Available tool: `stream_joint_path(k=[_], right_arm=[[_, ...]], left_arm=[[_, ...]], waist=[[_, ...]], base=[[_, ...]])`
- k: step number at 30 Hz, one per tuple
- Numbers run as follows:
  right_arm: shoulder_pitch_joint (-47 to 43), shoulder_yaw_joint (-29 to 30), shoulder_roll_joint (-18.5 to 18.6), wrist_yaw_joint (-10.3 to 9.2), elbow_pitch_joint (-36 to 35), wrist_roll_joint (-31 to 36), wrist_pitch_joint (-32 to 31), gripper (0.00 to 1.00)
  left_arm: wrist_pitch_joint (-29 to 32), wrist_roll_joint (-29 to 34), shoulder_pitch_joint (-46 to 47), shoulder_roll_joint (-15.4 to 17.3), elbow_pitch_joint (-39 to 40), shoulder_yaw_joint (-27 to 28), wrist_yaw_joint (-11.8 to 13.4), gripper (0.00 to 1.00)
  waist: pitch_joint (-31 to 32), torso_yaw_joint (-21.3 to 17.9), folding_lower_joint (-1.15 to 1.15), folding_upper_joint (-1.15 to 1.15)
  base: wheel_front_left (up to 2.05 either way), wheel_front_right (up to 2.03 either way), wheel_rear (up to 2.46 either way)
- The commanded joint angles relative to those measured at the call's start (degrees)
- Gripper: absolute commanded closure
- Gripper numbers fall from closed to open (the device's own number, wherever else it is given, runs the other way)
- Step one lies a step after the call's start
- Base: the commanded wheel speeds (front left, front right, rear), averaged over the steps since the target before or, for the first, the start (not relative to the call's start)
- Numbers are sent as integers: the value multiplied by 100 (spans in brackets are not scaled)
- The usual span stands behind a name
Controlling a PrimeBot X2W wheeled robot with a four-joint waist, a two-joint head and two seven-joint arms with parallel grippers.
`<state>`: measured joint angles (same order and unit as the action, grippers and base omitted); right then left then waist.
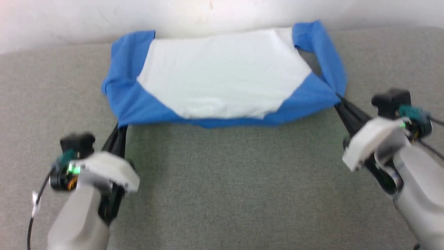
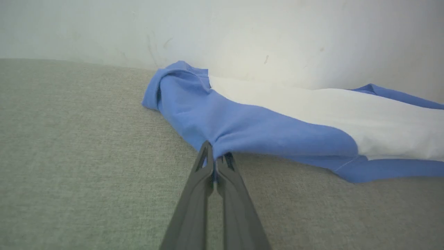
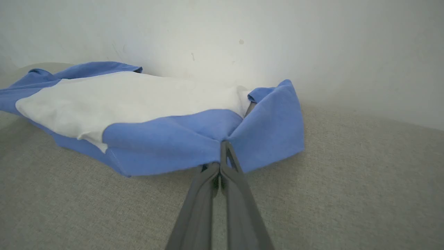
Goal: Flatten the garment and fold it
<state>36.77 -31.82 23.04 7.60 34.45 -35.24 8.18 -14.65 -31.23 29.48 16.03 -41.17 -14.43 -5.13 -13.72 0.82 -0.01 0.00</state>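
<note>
The garment (image 1: 222,76), a T-shirt with a white body and royal-blue sleeves, is stretched wide across the far part of the grey surface, its near edge held up. My left gripper (image 1: 121,126) is shut on its blue near-left corner; in the left wrist view the fingertips pinch the blue cloth (image 2: 242,128) at my left gripper (image 2: 216,156). My right gripper (image 1: 338,99) is shut on the blue near-right corner; the right wrist view shows the garment (image 3: 166,139) bunching at my right gripper (image 3: 222,147).
A grey fabric surface (image 1: 229,180) spreads from the garment toward me. A pale wall (image 1: 69,21) rises right behind the garment's far edge.
</note>
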Motion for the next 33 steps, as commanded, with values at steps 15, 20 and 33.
stream_joint_path(k=[15,20,33], right_arm=[[-4206,2703,-596,-11,-4133,1403,-2504,100],[-5225,3165,-1144,-11,-4717,1659,-3158,100],[-5798,3102,-1608,-11,-4334,1912,-3211,0]], left_arm=[[2357,-218,-4500,863,5154,282,2139,100],[2854,-348,-5165,911,5556,189,2391,100],[2717,-964,-5206,518,4620,92,1930,0]], waist=[[962,-113,1,0],[1046,-45,1,0],[1112,-79,1,0]], base=[[0,0,0],[0,0,0],[0,0,0]])
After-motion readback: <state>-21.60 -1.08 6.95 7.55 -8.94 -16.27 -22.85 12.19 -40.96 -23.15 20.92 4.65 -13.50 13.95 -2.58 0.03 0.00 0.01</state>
